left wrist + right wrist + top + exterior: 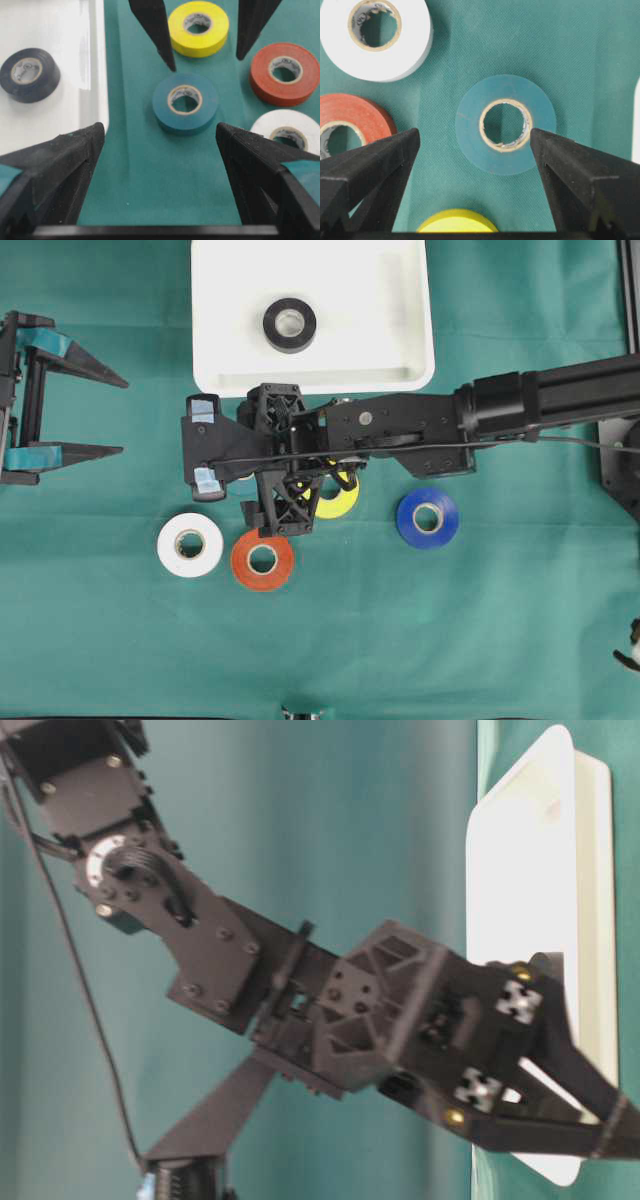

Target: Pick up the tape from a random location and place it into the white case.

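The right gripper [475, 145] hangs spread, pointing down over the teal tape roll [505, 124].

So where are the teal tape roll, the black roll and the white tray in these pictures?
teal tape roll [470, 125], right wrist view, on its flat top face left of the hole.
black roll [272, 324], overhead view, on its top face.
white tray [300, 375], overhead view, on the bare floor near the front rim.
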`<state>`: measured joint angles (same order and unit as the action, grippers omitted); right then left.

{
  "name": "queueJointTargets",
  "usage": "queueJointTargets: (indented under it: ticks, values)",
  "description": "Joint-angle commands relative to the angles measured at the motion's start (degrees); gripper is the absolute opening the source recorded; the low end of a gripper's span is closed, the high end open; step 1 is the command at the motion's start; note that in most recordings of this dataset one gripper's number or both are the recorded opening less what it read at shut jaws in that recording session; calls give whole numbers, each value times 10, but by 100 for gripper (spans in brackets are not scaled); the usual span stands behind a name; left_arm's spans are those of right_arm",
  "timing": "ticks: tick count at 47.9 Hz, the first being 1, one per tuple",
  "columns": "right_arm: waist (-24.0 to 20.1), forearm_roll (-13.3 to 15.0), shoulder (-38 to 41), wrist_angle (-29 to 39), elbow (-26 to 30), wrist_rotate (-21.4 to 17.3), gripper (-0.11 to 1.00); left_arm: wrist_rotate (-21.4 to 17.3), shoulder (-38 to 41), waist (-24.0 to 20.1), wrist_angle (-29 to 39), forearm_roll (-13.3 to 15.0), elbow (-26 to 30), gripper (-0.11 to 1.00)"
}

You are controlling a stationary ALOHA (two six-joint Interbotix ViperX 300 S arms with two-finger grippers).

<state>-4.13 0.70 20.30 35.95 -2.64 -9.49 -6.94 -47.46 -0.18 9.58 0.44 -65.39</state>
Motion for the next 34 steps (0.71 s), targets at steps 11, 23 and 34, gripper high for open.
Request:
queueJointTargets:
  ticks: [11, 23, 34]
  values:
    - [1, -1, 32, -30, 16, -5, 92, 0, 1, 1, -3, 1, 7, 98]
    - [0, 0, 76, -50, 15, -28, 92, 0, 1, 2, -3, 1, 7, 98]
    - [0, 0, 90, -54, 15, -34, 92, 0, 2, 1, -3, 1, 7, 98]
